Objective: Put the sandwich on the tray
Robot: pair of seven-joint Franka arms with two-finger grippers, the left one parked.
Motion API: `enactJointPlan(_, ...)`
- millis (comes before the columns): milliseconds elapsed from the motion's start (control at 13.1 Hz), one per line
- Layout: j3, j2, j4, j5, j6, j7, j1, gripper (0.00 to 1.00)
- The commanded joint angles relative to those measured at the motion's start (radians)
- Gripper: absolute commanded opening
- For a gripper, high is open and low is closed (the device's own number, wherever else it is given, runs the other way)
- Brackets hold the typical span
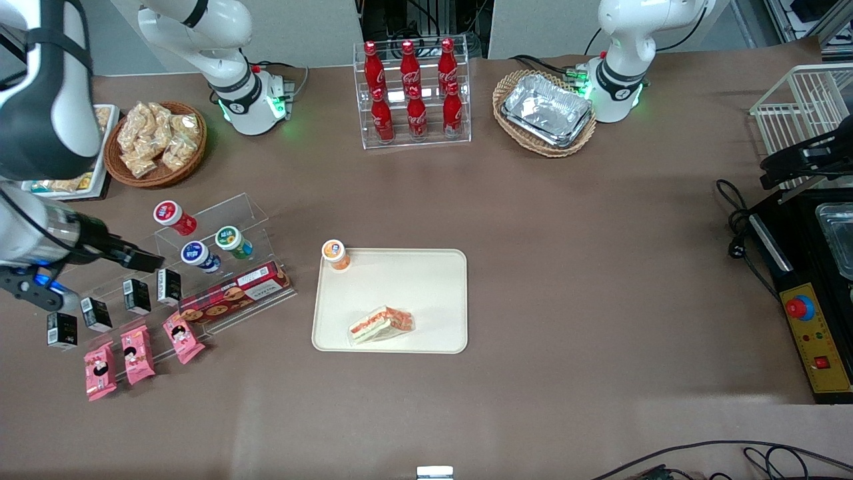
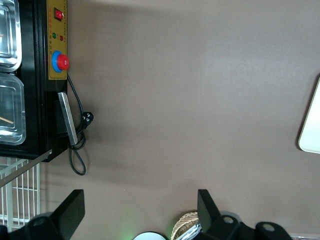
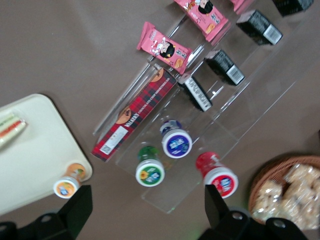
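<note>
The sandwich [image 1: 381,325], a white wedge in clear wrap with an orange-red stripe, lies on the cream tray [image 1: 426,280], in the part nearer the front camera. Its end also shows in the right wrist view [image 3: 10,127] on the tray [image 3: 35,160]. An edge of the tray shows in the left wrist view [image 2: 311,125]. My right gripper [image 1: 133,257] is open and empty. It hovers above the clear acrylic stand [image 1: 220,227], well away from the tray toward the working arm's end. In the wrist view the gripper [image 3: 147,210] has its fingers wide apart over the capped bottles.
An orange-capped bottle [image 1: 335,254] stands on a tray corner. The stand holds red [image 1: 170,215], blue [image 1: 195,254] and green [image 1: 230,239] capped bottles, a red biscuit box [image 1: 234,292], black cartons and pink packets [image 1: 138,353]. A snack basket [image 1: 155,141], cola rack [image 1: 413,93] and foil trays [image 1: 546,110] stand farther back.
</note>
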Motion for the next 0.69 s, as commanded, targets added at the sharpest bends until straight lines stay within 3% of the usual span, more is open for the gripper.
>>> enactJointPlan(0,0.001,-0.129,-0.137,0.009,0.052,-0.226,-0.057,1.0)
enactJointPlan(305,-0.011,-0.316,-0.384,0.01,0.255,-0.393,-0.093,1.0)
enactJointPlan(610,-0.011,-0.352,-0.397,0.015,0.214,-0.392,-0.091,1.0)
